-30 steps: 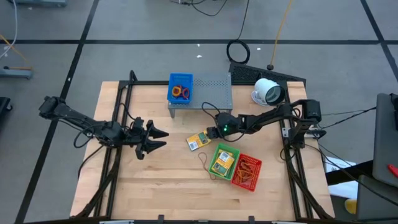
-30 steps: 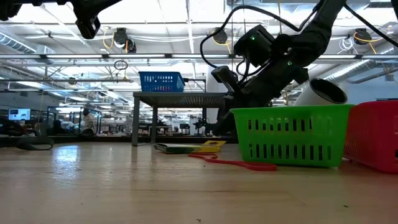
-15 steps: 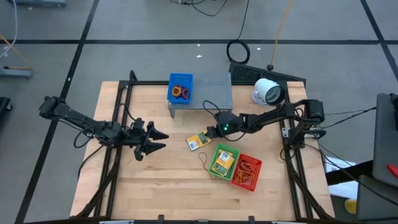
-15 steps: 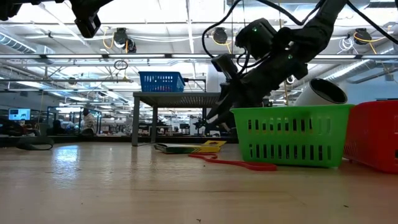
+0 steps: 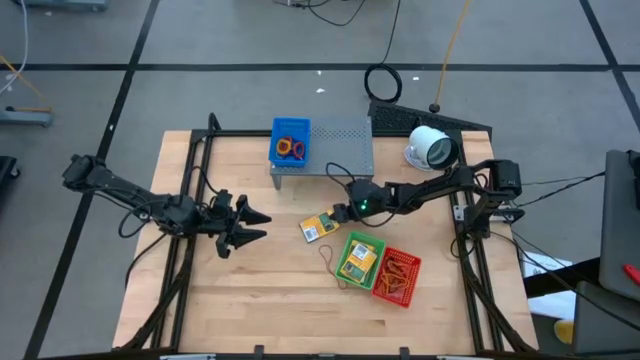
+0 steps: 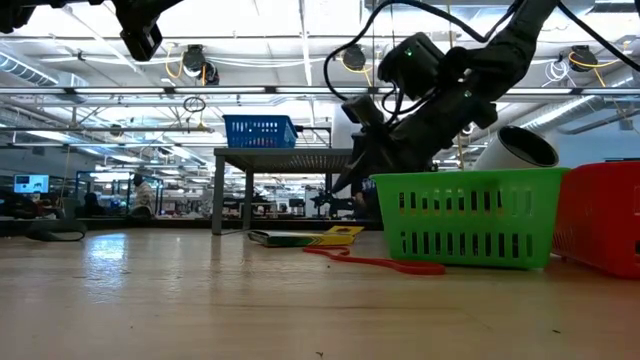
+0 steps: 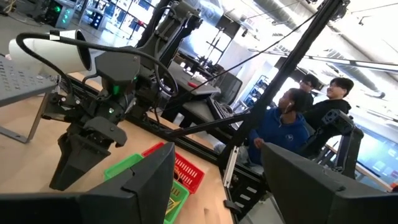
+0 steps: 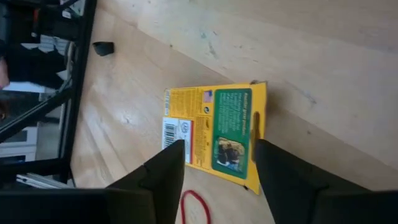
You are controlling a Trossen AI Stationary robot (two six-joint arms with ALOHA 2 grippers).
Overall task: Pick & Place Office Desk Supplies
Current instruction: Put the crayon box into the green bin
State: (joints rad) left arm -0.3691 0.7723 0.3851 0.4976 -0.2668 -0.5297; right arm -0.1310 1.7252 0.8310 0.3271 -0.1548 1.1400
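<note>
Here, over a pale wooden table (image 5: pixel 250 290), the right gripper (image 8: pixel 214 163) hangs just above a flat yellow packet with a green label (image 8: pixel 214 134), its two dark fingers (image 8: pixel 163 171) parted to either side of the card and gripping nothing. The packet lies flat on the wood, just beside a green slotted plastic basket (image 5: pixel 359 259) that already holds a similar yellow packet; that pairing suggests the green basket is the sorting place for this kind of supply, which would explain why the arm is lined up lengthwise over the loose one. A thin red rubber band (image 5: pixel 331 259) lies on the table against the basket's near corner, and a red slotted basket (image 5: pixel 398 277) touching the green one holds orange bands, seemingly their own bin. A small blue basket (image 5: pixel 290 142) with coloured rings sits on one end of a grey perforated metal shelf (image 5: pixel 340 148), raised clear of the working area. A white round camera-like device (image 5: pixel 430 148) rests at the table's back edge on the robot's right. The left gripper (image 5: pixel 248 224) waits well apart on the left side of the table, jaws spread wide and empty. In the left wrist view, three people (image 7: pixel 311 115) sit beyond the table's frame.
</note>
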